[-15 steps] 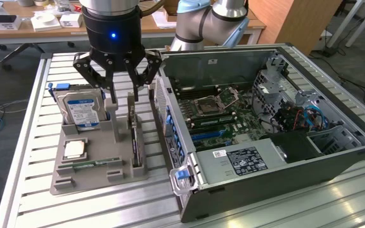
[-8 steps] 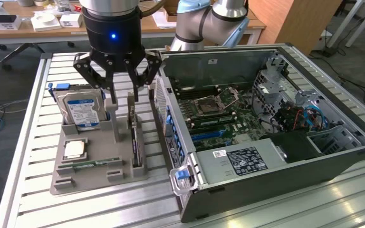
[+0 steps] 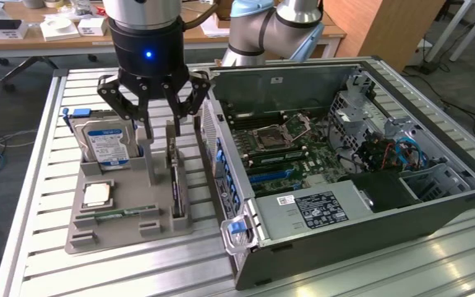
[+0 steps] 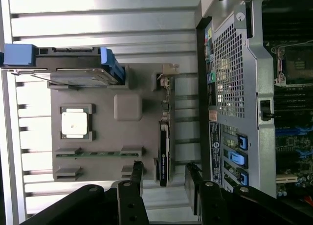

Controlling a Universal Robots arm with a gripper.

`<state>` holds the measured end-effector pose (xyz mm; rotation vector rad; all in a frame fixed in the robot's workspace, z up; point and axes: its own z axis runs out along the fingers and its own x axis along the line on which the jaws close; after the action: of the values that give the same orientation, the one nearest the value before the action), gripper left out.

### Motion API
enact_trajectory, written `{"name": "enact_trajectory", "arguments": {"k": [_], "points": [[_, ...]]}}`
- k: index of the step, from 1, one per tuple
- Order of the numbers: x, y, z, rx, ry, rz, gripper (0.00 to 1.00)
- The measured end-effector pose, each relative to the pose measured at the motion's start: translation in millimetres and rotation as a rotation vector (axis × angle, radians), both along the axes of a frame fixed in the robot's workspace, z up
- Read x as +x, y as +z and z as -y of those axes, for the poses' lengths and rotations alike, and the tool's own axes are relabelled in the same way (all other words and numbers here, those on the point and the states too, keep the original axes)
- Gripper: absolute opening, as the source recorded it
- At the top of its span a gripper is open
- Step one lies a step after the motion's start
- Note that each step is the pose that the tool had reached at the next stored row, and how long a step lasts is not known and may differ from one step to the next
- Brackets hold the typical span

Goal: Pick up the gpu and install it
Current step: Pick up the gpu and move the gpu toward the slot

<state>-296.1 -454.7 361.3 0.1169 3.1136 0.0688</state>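
Gpu (image 3: 175, 185) (image 4: 164, 159), thin dark card, upright on edge in gray holder (image 3: 126, 195) slot nr PC case (image 3: 370, 210).

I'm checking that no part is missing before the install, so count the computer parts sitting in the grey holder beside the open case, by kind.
Hard drive: 1
CPU: 1
RAM stick: 1
gpu: 1
Total: 4
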Motion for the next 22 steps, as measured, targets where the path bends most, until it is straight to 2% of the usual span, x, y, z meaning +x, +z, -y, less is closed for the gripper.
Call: {"name": "enact_trajectory", "arguments": {"k": [8,20,22], "points": [[0.0,-0.6,0.0,0.0002,0.0,0.0,0.47],[0.0,-8.0,0.0,0.0,0.0,-0.0001,0.47],[0.0,-8.4,0.0,0.0016,0.0,0.0,0.47]]}}
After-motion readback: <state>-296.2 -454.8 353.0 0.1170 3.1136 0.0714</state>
